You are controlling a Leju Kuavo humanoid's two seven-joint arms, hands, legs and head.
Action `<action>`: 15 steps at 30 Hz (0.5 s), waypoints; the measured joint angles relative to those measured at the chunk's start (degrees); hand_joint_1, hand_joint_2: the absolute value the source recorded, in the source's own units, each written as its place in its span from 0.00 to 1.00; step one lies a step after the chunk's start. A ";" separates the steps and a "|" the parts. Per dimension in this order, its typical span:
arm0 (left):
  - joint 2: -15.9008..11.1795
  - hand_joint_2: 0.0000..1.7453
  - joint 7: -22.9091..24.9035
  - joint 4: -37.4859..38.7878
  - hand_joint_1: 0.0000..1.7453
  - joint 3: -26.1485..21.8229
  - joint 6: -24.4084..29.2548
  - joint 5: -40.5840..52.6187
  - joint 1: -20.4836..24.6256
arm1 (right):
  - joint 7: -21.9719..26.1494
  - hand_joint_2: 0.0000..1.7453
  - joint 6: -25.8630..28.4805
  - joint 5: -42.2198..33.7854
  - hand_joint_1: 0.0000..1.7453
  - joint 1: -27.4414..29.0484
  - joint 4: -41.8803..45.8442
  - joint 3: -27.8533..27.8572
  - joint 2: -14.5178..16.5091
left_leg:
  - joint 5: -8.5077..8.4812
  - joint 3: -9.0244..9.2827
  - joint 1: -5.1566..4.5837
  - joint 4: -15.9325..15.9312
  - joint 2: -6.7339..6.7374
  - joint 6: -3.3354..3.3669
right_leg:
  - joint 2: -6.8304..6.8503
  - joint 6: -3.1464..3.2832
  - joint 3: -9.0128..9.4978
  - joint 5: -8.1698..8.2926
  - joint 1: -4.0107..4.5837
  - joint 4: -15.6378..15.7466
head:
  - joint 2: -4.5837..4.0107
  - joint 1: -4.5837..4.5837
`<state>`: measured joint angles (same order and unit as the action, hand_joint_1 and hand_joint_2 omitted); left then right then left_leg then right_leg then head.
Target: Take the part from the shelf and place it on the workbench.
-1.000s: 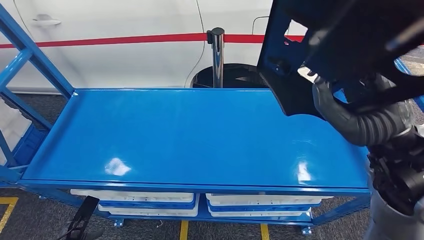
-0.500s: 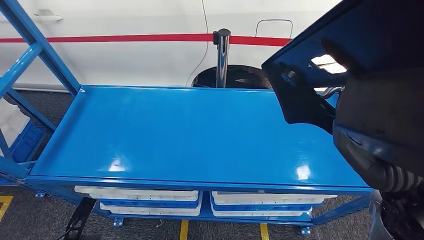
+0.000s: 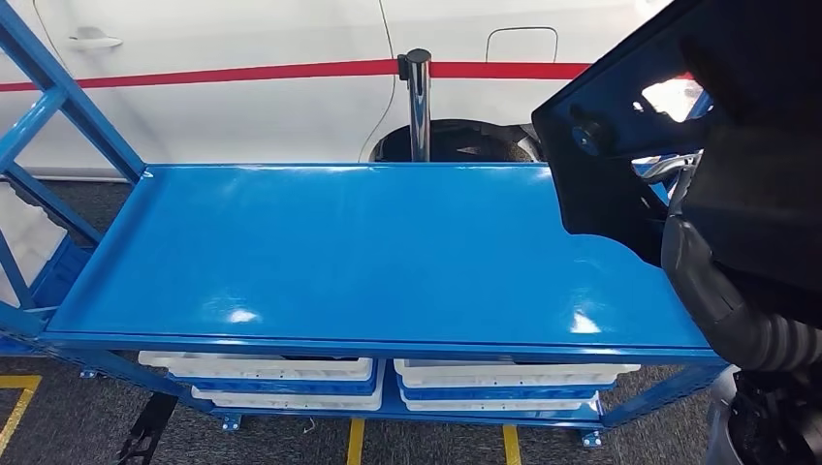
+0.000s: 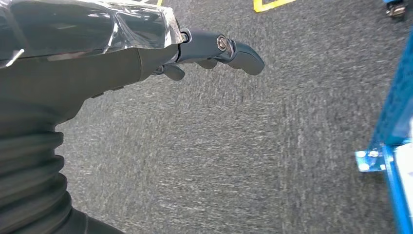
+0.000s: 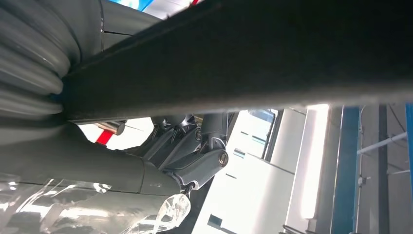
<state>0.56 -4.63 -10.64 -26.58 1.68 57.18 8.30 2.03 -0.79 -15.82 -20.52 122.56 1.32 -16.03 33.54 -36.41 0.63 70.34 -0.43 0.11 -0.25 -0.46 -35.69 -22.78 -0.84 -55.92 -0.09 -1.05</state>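
One large black part [image 3: 620, 155] is seen, held up at the right end of the blue workbench [image 3: 368, 252], its lower edge hanging over the bench's right rear corner and apart from the top. The right hand [image 5: 195, 156] is seen in the right wrist view with its fingers curled up against the underside of the part, gripping it. The left hand [image 4: 214, 48] hangs over grey carpet, its fingers extended and slightly apart, nothing held. One bench top is shown, with raised lips along its left and rear edges; bare blue surface runs from the part to the left end. Four white bins [image 3: 262, 373] are counted beneath the top, in two stacks of two. One chrome post [image 3: 419, 102] stands behind the rear edge, before a white car [image 3: 242, 87].
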 joint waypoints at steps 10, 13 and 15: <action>-0.34 1.00 -0.08 0.06 0.00 -0.03 -0.48 0.00 -0.35 | 0.07 1.00 1.50 0.16 1.00 0.94 0.37 1.50 0.69 | -7.88 7.56 -0.35 -16.75 0.89 2.92 | -0.50 -2.46 -3.12 -1.76 0.31 -3.38 | 0.00 0.22; -0.34 1.00 -0.17 0.07 0.00 -0.04 -0.69 0.00 -0.43 | 0.05 1.00 1.78 -0.07 1.00 1.17 0.34 2.00 0.80 | -9.36 5.82 -0.38 -16.65 1.59 3.31 | -0.35 -2.99 -5.58 -9.35 0.17 -14.47 | 0.00 0.43; -0.34 1.00 -0.11 0.07 0.00 -0.04 -0.90 0.03 -0.36 | 0.06 1.00 2.12 -0.09 1.00 1.13 0.32 2.15 0.84 | -10.33 4.51 -0.37 -16.54 1.93 3.08 | -0.25 -3.12 -4.38 -8.70 0.15 -17.02 | 0.00 0.47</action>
<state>0.22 -4.74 -10.58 -26.62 0.79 57.21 7.94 2.09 1.33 -15.91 -19.40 122.87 3.46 -15.19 23.21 -31.89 0.26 53.79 1.50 3.19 -0.49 -3.58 -40.07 -31.48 -0.70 -72.94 -0.09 -0.58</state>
